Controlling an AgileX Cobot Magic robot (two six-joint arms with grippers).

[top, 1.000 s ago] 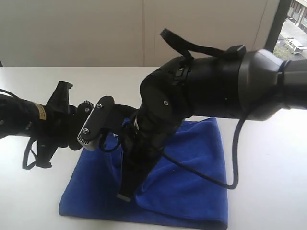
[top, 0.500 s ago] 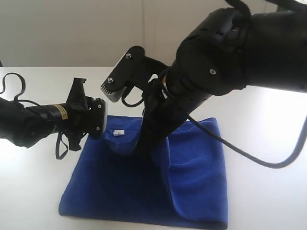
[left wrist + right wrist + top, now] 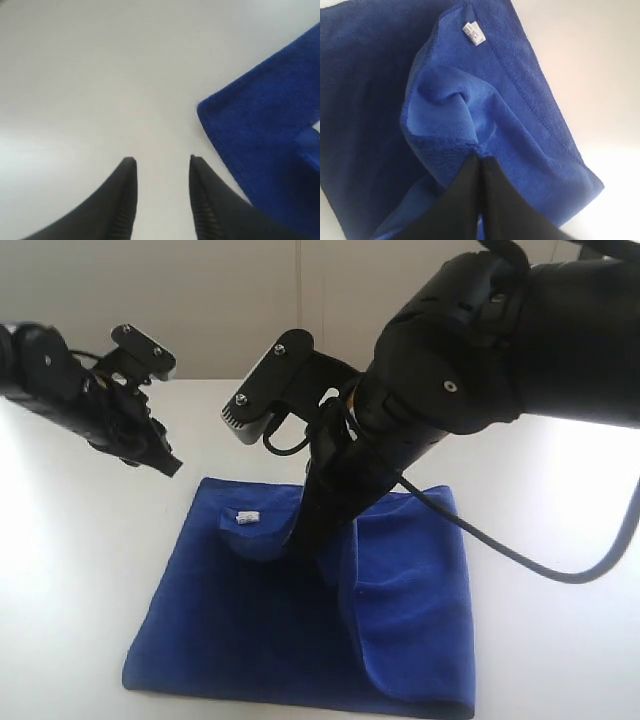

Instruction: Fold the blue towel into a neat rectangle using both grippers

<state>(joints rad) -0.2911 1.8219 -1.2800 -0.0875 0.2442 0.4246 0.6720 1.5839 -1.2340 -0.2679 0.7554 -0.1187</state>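
The blue towel (image 3: pixel 250 630) lies on the white table, with its right part folded over itself and a raised ridge in the middle. Its white label (image 3: pixel 247 517) shows near the far edge. My right gripper (image 3: pixel 303 543) reaches down onto that ridge; in the right wrist view the right gripper (image 3: pixel 481 160) is shut on a pinched fold of the blue towel (image 3: pixel 530 115), near the label (image 3: pixel 472 33). My left gripper (image 3: pixel 168 466) hangs above the table, left of the towel. It (image 3: pixel 160 161) is open and empty over bare table, beside a corner of the towel (image 3: pixel 260 125).
The white table (image 3: pixel 70 570) extends around the towel on all sides. A black cable (image 3: pixel 530 565) loops from the right arm over the towel's right side. A pale wall rises behind the table's far edge.
My left arm has drawn back to the far left, off the towel. The right arm rose and swung back early on with the towel fold, then stayed nearly still.
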